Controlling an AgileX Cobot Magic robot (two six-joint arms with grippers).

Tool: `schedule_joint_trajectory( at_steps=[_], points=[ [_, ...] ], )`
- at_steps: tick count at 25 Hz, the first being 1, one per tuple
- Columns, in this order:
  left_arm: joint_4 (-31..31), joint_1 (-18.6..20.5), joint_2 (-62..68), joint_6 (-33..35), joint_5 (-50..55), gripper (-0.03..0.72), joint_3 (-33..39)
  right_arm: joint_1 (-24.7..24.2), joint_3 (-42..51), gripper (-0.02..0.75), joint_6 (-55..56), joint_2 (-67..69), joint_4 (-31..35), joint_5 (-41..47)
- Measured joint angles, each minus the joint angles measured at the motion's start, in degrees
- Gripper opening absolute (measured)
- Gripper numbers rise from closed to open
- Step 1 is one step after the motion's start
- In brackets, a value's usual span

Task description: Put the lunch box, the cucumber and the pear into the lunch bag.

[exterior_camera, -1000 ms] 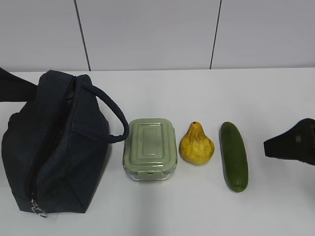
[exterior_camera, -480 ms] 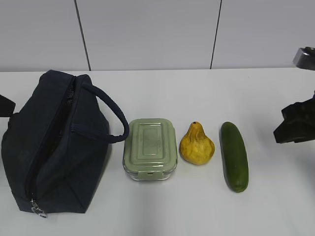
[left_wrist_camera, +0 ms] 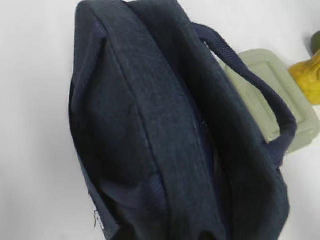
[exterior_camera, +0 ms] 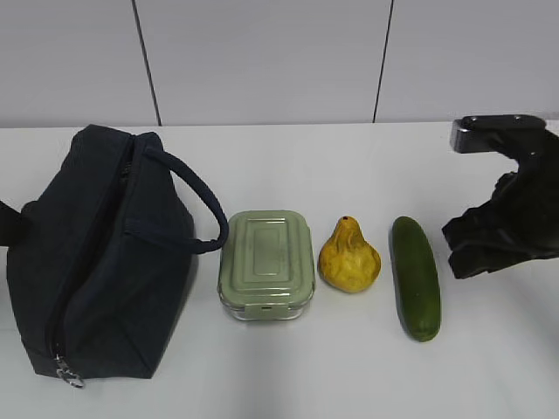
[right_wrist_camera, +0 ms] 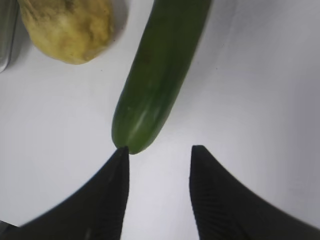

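Observation:
The dark navy lunch bag (exterior_camera: 96,253) lies at the left, its zip running along the top and a ring pull (exterior_camera: 68,375) at the near end. It fills the left wrist view (left_wrist_camera: 165,140), where no fingers stand out from the dark fabric. The sage-green lunch box (exterior_camera: 266,262), the yellow pear (exterior_camera: 349,260) and the cucumber (exterior_camera: 416,278) lie in a row to its right. My right gripper (exterior_camera: 463,253) is open and empty just right of the cucumber. In the right wrist view my right gripper (right_wrist_camera: 159,150) hangs over bare table at the cucumber's (right_wrist_camera: 160,75) near end, one fingertip (right_wrist_camera: 121,152) at its tip.
The bag's looped handle (exterior_camera: 205,214) arches toward the lunch box. A strip of my left arm (exterior_camera: 7,225) shows at the left edge beside the bag. The white table (exterior_camera: 349,375) ends at a grey panelled wall (exterior_camera: 262,61) behind.
My right arm has come in from the right edge toward the cucumber. My left arm has slid down along the left edge, almost out of the exterior view. The objects have not moved.

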Motion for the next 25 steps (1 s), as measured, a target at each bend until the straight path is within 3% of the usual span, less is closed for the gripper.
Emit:
schedule_joint_trajectory(
  at_steps=[8,22,25],
  points=[
    [-0.91,-0.12,-3.95,-0.05,1.38,0.239,0.0,0.97,-0.27,0.317,0.73,2.7,0.0,-2.69],
    [-1.34,-0.8,6.15,-0.05,-0.83,0.239,0.0,0.97,-0.27,0.317,0.87,3.58,0.64,-5.89],
    [-1.34,-0.8,6.72,-0.05,-1.03,0.181,0.0,0.97,-0.27,0.317,1.01,3.58,0.87,-6.55]
  ],
)
